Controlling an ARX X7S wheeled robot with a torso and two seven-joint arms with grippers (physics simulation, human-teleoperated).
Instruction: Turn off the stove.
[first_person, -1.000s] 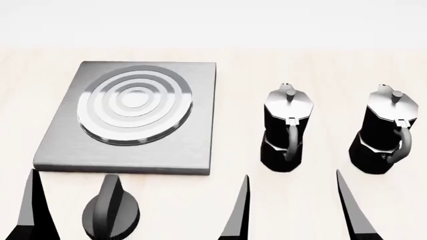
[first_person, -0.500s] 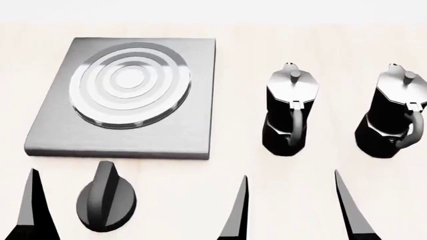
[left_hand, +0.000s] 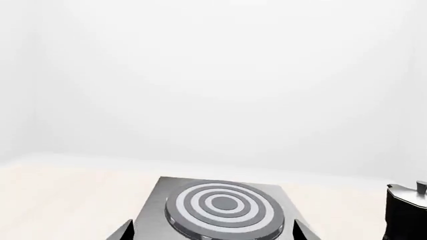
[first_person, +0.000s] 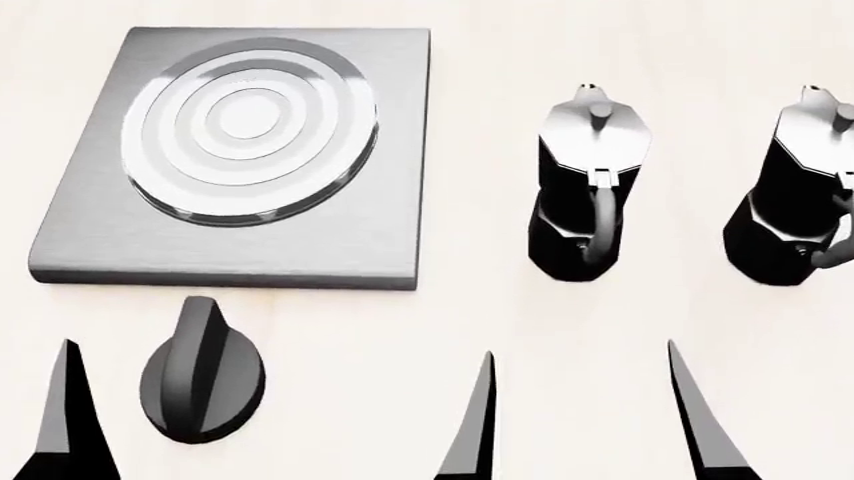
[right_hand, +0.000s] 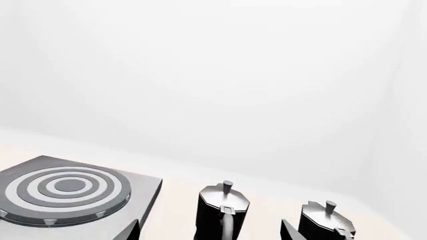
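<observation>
Pale wood surface (first_person: 481, 310) under everything. Grey metal stove (first_person: 380, 150), round ringed burner pale, toward the far left corner of what shows. Two black-and-silver moka pots (first_person: 585, 190) (first_person: 801, 195) side by side toward the right edge, well apart from the stove. Black ridged knob (first_person: 200, 372) just in front of the stove's near edge, not touching. Left end effector (first_person: 274, 420) open, not around the knob; right end effector (first_person: 701, 420), both fingers seen, open.

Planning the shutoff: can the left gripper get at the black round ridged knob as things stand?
Probably not yet. The black round ridged knob is not between the left gripper's open fingertips.
</observation>
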